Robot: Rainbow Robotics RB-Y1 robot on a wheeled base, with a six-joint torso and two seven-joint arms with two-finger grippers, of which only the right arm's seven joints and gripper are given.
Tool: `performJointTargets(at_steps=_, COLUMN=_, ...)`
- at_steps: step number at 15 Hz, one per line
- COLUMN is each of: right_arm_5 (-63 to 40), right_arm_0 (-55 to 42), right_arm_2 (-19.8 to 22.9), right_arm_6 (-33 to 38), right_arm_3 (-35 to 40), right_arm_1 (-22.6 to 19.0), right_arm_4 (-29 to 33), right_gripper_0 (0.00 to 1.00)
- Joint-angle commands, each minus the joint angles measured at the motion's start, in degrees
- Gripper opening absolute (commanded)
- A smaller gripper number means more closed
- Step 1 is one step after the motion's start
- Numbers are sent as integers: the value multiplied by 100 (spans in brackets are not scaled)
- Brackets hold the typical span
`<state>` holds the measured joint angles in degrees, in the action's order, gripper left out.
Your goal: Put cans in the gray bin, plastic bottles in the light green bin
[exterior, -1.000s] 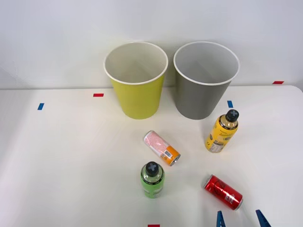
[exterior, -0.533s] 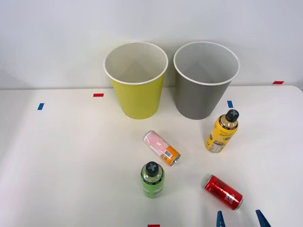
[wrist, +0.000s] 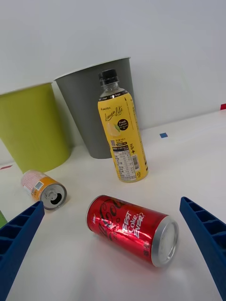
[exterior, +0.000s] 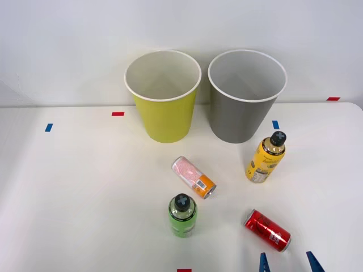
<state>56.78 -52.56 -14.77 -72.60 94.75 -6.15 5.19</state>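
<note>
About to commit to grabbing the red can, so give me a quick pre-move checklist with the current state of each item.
1. Right tool open: ok, blue fingers spread at both corners.
2. Red can between the fingers: ok, it lies on its side ahead of the tool, not yet enclosed.
3. Nothing touching the red can: ok, the yellow bottle stands apart behind it, the pink-and-orange can lies apart too.
4. Gray bin upright and open: ok.
5. Gray bin free of contents: ok.
6. Grip firm enough on the round can: no, not gripped yet.
</note>
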Motion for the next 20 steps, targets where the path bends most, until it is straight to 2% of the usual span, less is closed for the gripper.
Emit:
performJointTargets(at_steps=1, right_arm_5=0, right_arm_0=0, right_arm_2=0, right_arm_6=0, right_arm_3=0, right_arm_1=0, right_arm_4=0, right_gripper_0=100)
performJointTargets(at_steps=20, right_arm_5=0, right_arm_0=0, right_arm_2=0, right_arm_6=0, right_arm_3=0, right_arm_1=0, right_arm_4=0, right_gripper_0=100)
